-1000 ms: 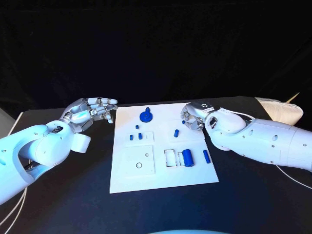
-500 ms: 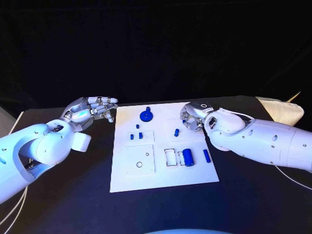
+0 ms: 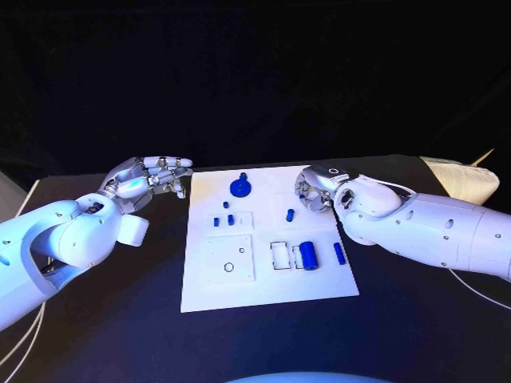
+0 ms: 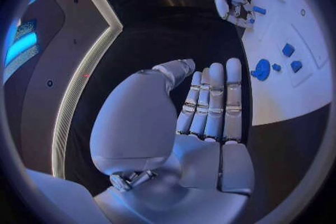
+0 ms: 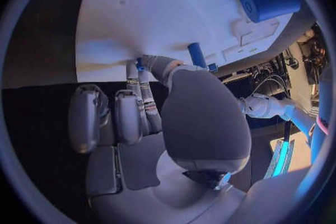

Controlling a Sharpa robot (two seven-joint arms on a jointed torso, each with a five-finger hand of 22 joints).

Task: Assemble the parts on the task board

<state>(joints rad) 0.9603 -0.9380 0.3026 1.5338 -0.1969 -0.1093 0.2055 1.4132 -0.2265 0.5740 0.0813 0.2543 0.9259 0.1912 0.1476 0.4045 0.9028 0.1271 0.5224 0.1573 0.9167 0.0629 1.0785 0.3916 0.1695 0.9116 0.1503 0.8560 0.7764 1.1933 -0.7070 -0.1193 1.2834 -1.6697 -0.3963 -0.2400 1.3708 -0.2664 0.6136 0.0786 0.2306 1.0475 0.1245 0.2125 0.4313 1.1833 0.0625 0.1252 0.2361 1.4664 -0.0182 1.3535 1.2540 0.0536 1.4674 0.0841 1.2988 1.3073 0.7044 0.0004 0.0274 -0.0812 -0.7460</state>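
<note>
The white task board point(image 3: 267, 275) lies in the middle of the table, also in the left wrist view point(image 4: 294, 95) and the right wrist view point(image 5: 161, 5). On it are a round blue piece point(image 3: 240, 189) point(image 4: 262, 69), four small pegs point(image 3: 224, 219), a blue cylinder point(image 3: 309, 255) point(image 5: 269, 0) and a thin bar point(image 3: 338, 253). My right hand point(image 3: 317, 191) point(image 5: 150, 101) hovers over the board's far right corner, fingers curled, thumb and a fingertip pinching a small blue part point(image 5: 139, 64). Just beside it stands a blue peg point(image 3: 290, 215) point(image 5: 196, 55). My left hand point(image 3: 152, 179) point(image 4: 203, 117) hangs left of the board, holding nothing.
The black table point(image 3: 106, 319) surrounds the board. A pale cloth-like object point(image 3: 463, 179) lies at the far right behind my right arm. White cables point(image 3: 492, 291) run along the table's right side.
</note>
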